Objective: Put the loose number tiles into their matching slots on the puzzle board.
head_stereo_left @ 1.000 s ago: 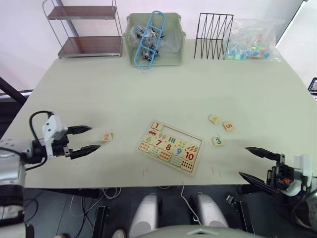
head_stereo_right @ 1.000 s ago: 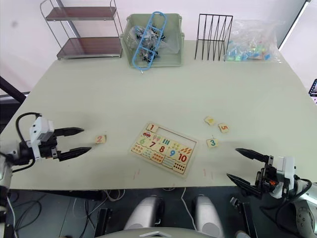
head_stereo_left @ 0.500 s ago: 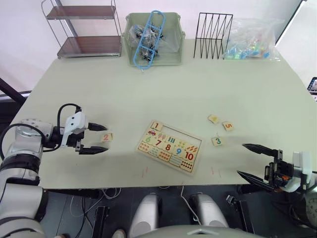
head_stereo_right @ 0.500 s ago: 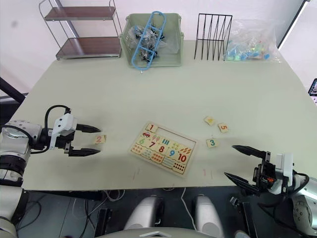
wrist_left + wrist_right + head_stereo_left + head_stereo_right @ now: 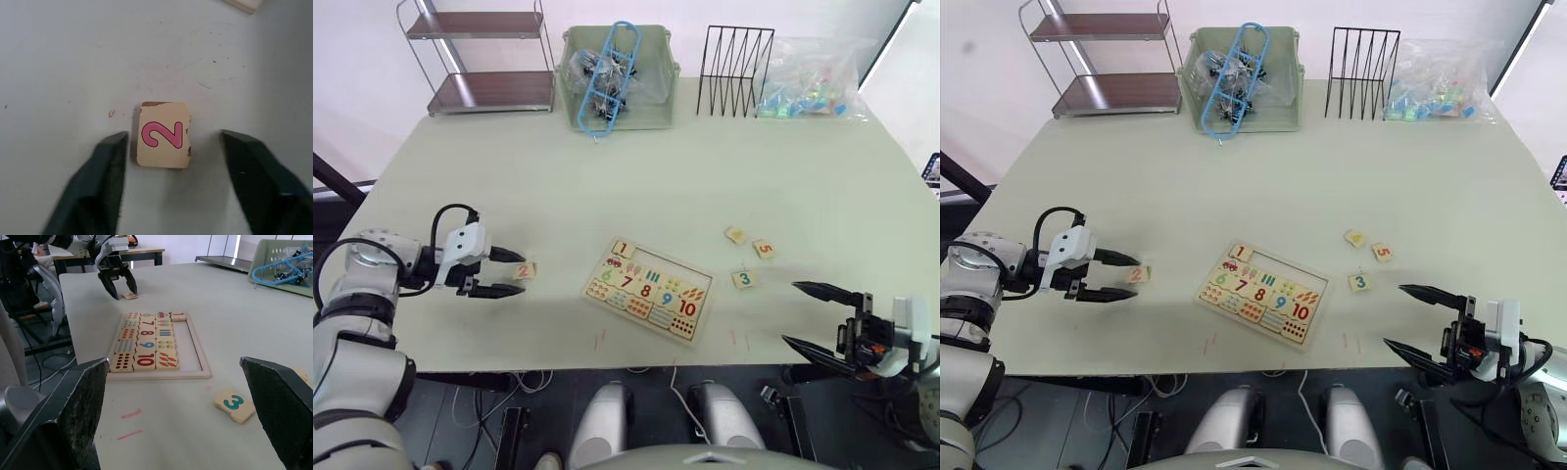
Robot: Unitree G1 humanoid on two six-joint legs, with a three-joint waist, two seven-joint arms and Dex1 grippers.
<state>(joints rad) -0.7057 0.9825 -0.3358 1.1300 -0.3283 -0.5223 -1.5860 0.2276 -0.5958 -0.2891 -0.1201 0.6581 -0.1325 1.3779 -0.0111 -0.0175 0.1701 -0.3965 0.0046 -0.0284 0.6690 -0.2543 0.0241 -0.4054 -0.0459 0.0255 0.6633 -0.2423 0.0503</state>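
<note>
The puzzle board (image 5: 677,263) lies flat near the table's front middle. A tile marked 1 (image 5: 624,249) sits in its end slot, and the rest of that slot row (image 5: 188,347) is bare. A loose tile with a pink 2 (image 5: 164,134) lies left of the board. My left gripper (image 5: 521,273) is low over the table and straddles this tile, open, with a narrow gap on each side. Right of the board lie tile 3 (image 5: 743,279), tile 5 (image 5: 764,249) and one more tile (image 5: 736,235) whose digit I cannot read. My right gripper (image 5: 790,313) hangs open at the front right edge.
Along the far edge stand a two-tier wire shelf (image 5: 480,59), a green bin (image 5: 619,78) with a blue looped item in it, a black wire file rack (image 5: 734,59) and a clear bag of coloured pieces (image 5: 813,78).
My left gripper has moved right to the tile 2 and now straddles it. Its fingers have drawn closer together. The right gripper has hardly moved.
</note>
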